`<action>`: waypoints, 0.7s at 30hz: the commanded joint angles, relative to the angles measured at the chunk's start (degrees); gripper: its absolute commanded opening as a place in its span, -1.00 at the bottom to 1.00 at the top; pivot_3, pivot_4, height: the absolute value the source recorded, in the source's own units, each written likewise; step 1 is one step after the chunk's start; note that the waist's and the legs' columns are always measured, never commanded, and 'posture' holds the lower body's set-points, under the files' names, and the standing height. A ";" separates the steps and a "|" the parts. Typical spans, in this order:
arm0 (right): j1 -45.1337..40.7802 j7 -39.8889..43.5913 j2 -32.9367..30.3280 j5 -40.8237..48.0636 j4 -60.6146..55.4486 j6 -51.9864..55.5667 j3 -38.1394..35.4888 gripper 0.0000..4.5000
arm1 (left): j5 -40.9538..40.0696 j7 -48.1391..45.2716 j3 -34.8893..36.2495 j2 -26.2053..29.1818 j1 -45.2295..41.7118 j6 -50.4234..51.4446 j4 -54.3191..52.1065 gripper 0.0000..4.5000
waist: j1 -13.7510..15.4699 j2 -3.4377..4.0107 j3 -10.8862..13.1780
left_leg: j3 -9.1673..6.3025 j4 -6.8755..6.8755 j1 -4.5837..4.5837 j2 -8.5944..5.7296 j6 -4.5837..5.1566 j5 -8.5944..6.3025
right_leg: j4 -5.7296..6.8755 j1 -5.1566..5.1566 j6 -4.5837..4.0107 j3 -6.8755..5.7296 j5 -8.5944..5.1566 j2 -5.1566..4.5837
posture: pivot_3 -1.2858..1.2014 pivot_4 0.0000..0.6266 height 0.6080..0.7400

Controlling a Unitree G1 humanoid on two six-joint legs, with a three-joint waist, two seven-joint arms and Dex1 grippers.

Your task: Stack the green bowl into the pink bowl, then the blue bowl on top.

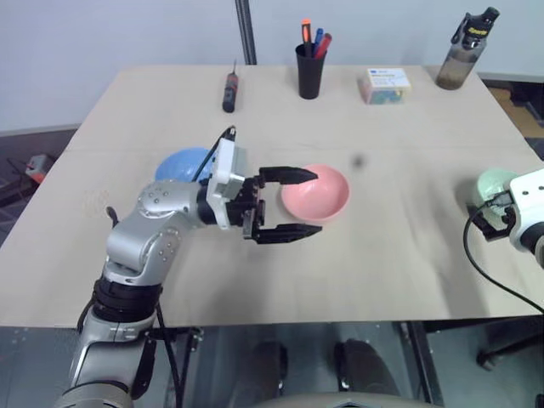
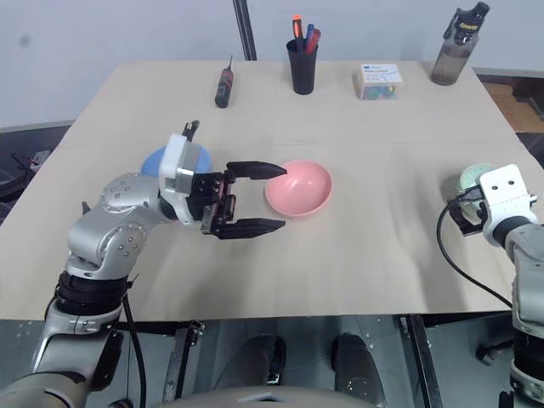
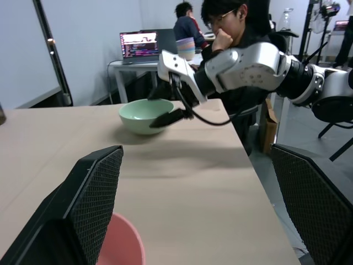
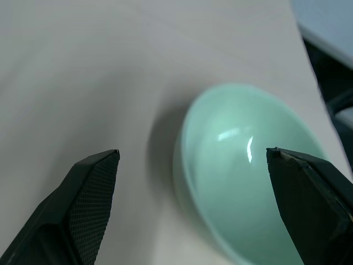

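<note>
On the table (image 1: 357, 255) nothing is stacked yet: the three bowls sit well apart, each alone on the wood. The pink bowl (image 1: 316, 192) is near the middle, empty. The blue bowl (image 1: 180, 164) lies toward the robot's left, partly hidden behind the left arm. The green bowl (image 1: 493, 184) sits near the table's right edge. Both steps of the task are therefore still to do, the green bowl first, judging from how things lie. The right gripper (image 4: 198, 204) is at the green bowl with its jaws spread wide; in the right wrist view one finger hangs over the bare table beside the bowl and the other over the bowl's far side, so the near rim lies between them. It grips nothing, and I cannot tell whether a finger touches the bowl. The left gripper (image 1: 291, 203) hovers just beside the pink bowl, pointing sideways toward it, jaws also wide apart and empty; the upper finger reaches over the bowl's near rim, though contact cannot be told.
</note>
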 commanded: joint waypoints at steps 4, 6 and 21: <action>-0.92 -2.34 0.50 1.95 3.70 -3.48 0.27 0.60 | -1.91 2.08 2.55 -1.52 -0.87 -0.13 0.08 1.00 | 0.46 0.00 0.00 | -0.04 0.00 -0.02 0.03 -0.01 0.00 | -0.02 0.00 0.00 -0.03 0.00 0.00 | 0.03 -0.52 1.00; -1.38 -2.49 0.21 2.40 5.07 -4.48 0.61 0.24 | -2.17 2.90 2.99 -1.53 -0.18 0.03 -0.41 1.00 | 0.49 0.00 0.00 | -0.04 0.00 -0.02 0.03 -0.01 0.01 | -0.02 0.00 0.00 -0.04 0.00 -0.01 | 0.03 -0.52 1.00; -4.68 5.22 -4.22 8.02 1.69 -11.80 6.16 -0.99 | -1.47 9.28 6.66 -1.83 2.92 -1.06 0.02 1.00 | 0.50 0.00 0.01 | -0.05 0.01 -0.02 0.03 -0.02 0.01 | -0.02 0.01 0.00 -0.05 0.00 -0.01 | 0.03 -0.52 1.00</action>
